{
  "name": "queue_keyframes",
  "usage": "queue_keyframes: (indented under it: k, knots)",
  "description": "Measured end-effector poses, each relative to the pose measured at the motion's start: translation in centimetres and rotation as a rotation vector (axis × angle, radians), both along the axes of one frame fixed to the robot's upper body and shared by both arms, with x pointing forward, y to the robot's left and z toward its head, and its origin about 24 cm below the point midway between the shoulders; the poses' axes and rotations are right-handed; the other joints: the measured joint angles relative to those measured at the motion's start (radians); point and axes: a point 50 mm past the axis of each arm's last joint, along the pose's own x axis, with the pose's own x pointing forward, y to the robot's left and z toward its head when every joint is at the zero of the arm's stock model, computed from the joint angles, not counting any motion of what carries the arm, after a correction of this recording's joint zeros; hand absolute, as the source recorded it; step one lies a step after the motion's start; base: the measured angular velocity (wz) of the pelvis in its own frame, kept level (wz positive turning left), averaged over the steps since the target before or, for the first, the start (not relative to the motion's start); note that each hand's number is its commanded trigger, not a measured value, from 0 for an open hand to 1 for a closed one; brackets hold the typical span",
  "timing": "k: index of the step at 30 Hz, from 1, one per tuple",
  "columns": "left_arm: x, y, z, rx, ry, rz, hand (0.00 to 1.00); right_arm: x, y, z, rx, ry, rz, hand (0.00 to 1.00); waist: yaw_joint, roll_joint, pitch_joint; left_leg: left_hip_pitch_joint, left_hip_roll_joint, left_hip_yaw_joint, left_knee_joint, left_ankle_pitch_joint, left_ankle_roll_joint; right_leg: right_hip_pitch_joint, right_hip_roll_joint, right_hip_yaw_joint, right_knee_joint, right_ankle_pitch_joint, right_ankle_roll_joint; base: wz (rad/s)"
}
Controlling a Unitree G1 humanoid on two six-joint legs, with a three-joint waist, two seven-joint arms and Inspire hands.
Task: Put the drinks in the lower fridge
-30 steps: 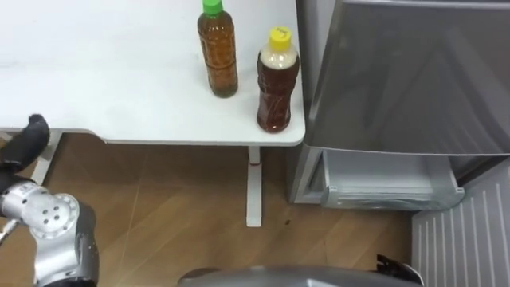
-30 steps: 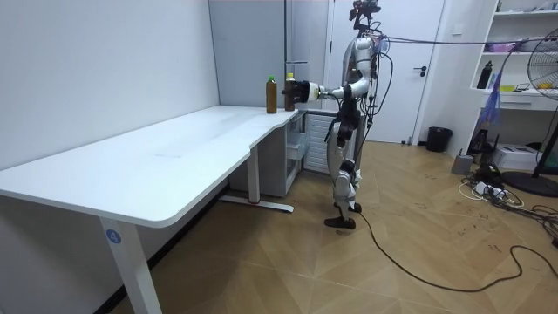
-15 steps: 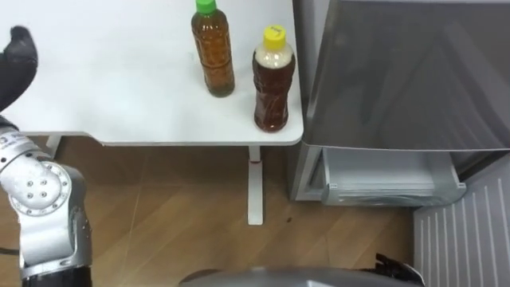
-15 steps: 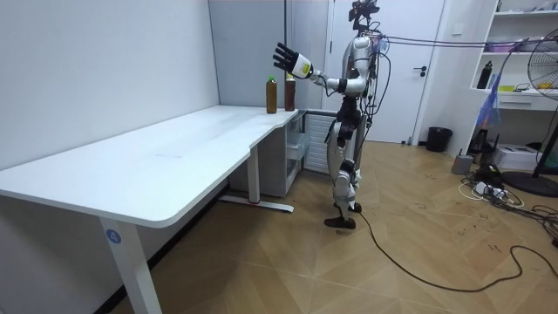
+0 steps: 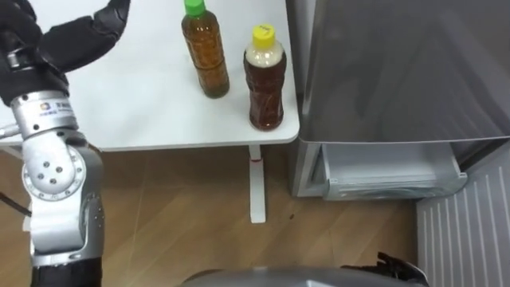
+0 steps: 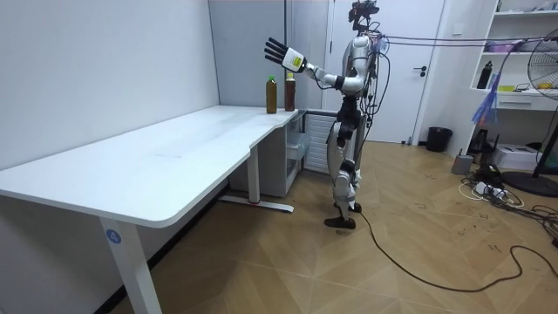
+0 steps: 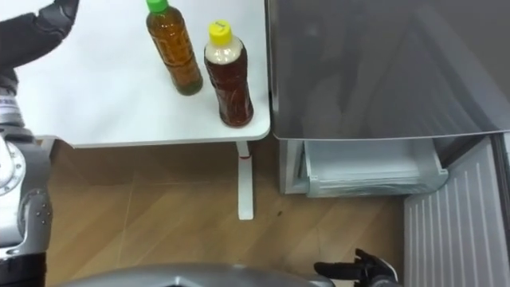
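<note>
Black left hand (image 5: pixel 49 46) high over table (image 5: pixel 143 108), fingers spread, empty.

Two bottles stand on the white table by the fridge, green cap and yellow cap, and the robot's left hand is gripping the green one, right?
No: the left hand is open and raised, clear of the green-capped bottle, holding nothing; the left eye view shows it. The rest is right.

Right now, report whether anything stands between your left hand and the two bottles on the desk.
Nothing visible does. The left hand hovers open above the white desk, and only bare desktop lies between it and the green-capped bottle. The yellow-capped bottle stands just past that one, near the desk's corner.
</note>
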Motion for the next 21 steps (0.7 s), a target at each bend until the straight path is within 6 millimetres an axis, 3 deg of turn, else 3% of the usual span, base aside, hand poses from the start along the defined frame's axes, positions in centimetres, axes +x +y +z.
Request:
queue_keyframes:
  k: [6, 10, 13, 16, 21]
  knots:
    - [0.6, -1.4, -0.1, -0.008, 0.018, -0.177, 0.00, 0.6, 0.2, 0.0, 0.002, -0.009, 0.001, 0.00, -0.039, 0.001, 0.0031, -0.010, 0.001, -0.001, 0.003, -0.001, 0.001, -0.009, 0.001, 0.008, 0.005, 0.000, 0.000, 0.00]
    - [0.9, -1.8, 0.3, 0.019, -0.001, -0.236, 0.00, 0.9, -0.1, 0.1, -0.005, -0.014, 0.001, 0.00, -0.055, 0.019, 0.0069, -0.008, 0.002, 0.000, -0.001, -0.001, 0.001, -0.011, 0.003, 0.010, 0.008, 0.001, 0.000, 0.00]
    - [1.1, -2.2, 0.5, 0.036, -0.004, -0.282, 0.00, 1.0, -0.5, 0.2, -0.015, -0.015, 0.002, 0.00, -0.057, 0.030, 0.0098, -0.007, 0.002, 0.002, -0.003, -0.001, 0.001, -0.013, 0.003, 0.014, 0.009, 0.001, 0.000, 0.00]
    - [1.1, -2.4, 0.5, 0.038, -0.001, -0.332, 0.00, 0.9, -0.8, 0.3, -0.019, -0.013, -0.005, 0.00, -0.056, 0.034, 0.0074, -0.003, 0.003, 0.004, -0.005, -0.001, 0.001, -0.013, 0.004, 0.025, 0.013, 0.000, 0.000, -0.01]
    - [1.2, -2.6, 0.3, 0.048, 0.020, -0.386, 0.00, 0.9, -0.8, 0.3, -0.019, -0.009, -0.005, 0.00, -0.055, 0.030, 0.0097, 0.006, 0.004, 0.014, -0.008, -0.001, 0.001, -0.011, 0.004, 0.035, 0.016, 0.000, 0.000, -0.07]
